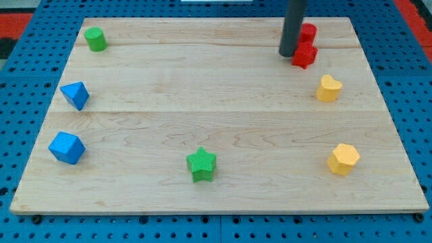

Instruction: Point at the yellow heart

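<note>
Ends in a straight dark rod in place of a pincer, so shows nothing to open, close or grip. Comes down from the view's top edge and meets the wooden tabletop (202, 88) with my tip (289, 55) near the top right. Sits there just to the view's left of the lower red block (304, 55), touching or nearly touching it; cannot tell which. Hides part of the upper red block (308, 32), stacked just above the lower one in the view and touching it.

Finds the yellow heart (329, 88) below and to the view's right of my tip, near the right edge of the tabletop, just below the red pair yet clear of it. Leaves a plain gap of bare wood between my tip and the heart.

Further down the same side, well apart from the heart: a yellow hexagon (343, 159). Low and near the middle: a green star (201, 165). At the top left corner: a green cylinder (95, 39). Down the left side: a blue block (75, 95) with pointed faces, and below it a larger blue block (66, 148), the two apart.
</note>
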`<state>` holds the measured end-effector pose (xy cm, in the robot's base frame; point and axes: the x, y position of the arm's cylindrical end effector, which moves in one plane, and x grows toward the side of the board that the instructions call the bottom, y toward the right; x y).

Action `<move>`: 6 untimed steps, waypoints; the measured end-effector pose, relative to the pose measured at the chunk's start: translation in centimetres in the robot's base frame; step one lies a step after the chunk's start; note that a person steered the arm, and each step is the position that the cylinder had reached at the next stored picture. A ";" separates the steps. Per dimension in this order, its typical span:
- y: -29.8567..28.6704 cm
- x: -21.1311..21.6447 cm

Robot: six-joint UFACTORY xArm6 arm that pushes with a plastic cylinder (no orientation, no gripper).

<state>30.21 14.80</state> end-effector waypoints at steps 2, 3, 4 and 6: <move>-7.7 0.1; -15.9 1.4; -20.8 6.0; -10.1 8.4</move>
